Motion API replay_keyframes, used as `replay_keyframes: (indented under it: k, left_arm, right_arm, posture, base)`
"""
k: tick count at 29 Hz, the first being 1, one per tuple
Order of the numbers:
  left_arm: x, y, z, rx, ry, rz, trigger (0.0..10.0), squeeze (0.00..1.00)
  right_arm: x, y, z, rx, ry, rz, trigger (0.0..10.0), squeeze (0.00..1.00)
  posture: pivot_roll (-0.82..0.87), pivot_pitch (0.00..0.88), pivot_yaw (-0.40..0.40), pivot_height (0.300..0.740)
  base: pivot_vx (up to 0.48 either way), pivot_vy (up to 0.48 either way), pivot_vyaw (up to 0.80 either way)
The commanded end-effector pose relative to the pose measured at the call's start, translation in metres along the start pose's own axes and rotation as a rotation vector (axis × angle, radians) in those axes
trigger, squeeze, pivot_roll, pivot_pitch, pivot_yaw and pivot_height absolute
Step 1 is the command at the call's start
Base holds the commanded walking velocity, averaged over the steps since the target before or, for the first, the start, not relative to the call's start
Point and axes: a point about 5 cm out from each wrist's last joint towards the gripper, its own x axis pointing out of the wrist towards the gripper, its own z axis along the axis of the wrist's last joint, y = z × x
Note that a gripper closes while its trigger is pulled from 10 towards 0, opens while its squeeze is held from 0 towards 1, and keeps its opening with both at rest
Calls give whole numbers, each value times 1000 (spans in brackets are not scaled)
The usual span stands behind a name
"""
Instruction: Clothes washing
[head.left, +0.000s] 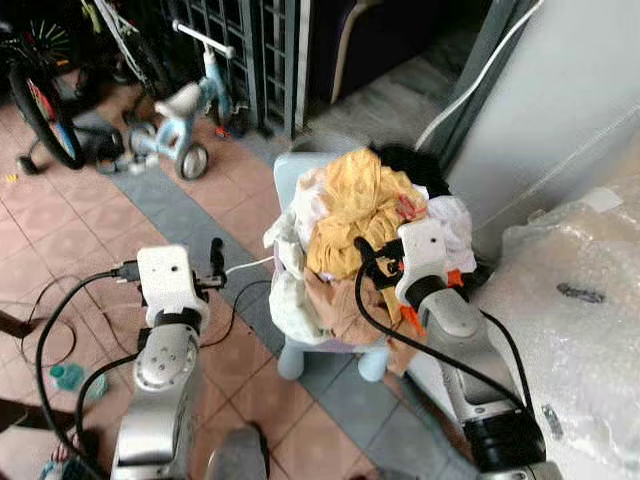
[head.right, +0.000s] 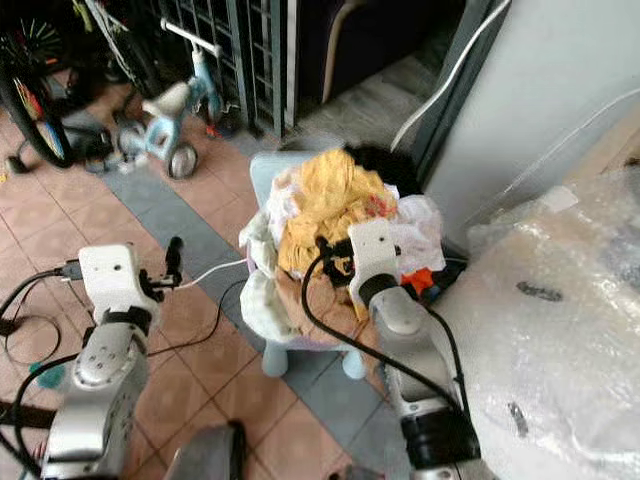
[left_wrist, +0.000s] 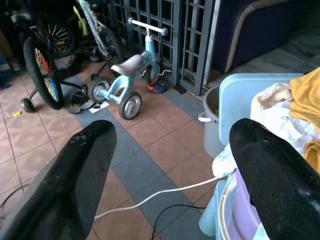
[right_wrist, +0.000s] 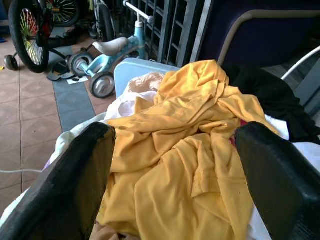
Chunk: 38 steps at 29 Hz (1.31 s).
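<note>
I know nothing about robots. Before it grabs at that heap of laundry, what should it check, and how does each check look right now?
1. Right gripper open: ok, fingers spread wide.
2. Right gripper lined up with the yellow garment: ok, the cloth lies between and beyond its fingers.
3. Yellow garment free on top of the pile: ok, nothing lies over it.
4. Left gripper clear of the laundry: ok, open beside the chair, over the floor.
5. White cable clear of the chair: cannot tell, it runs across the floor toward it.
</note>
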Motion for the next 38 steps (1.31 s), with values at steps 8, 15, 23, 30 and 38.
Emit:
replay_keyframes:
  k: [8,15,23,30,38]
  left_arm:
    - [0,-8,-1,-1,19,-23,10000,0]
    - [-2,-3,1,27,20,20,10000,0]
    - [-9,5,0,51,30,50,10000,0]
    - [-13,7,0,56,40,50,10000,0]
    - [-14,4,-1,59,47,30,10000,0]
  right_arm:
    - [-1,0,-16,-47,89,56,10000,0]
    - [9,13,-16,-124,109,242,10000,0]
    - [30,16,-12,-234,95,247,10000,0]
    - [43,10,-33,-184,258,66,10000,0]
    - [35,-24,-63,-180,463,-182,10000,0]
  posture:
    - [94,143,-33,740]
    - [123,154,-29,740]
    - [174,154,-33,740]
    - [193,157,-30,740]
    - [194,153,-34,740]
  base:
    - [0,0,0]
    - [0,0,0]
    - [0,0,271]
    - [0,0,457]
    - [0,0,0]
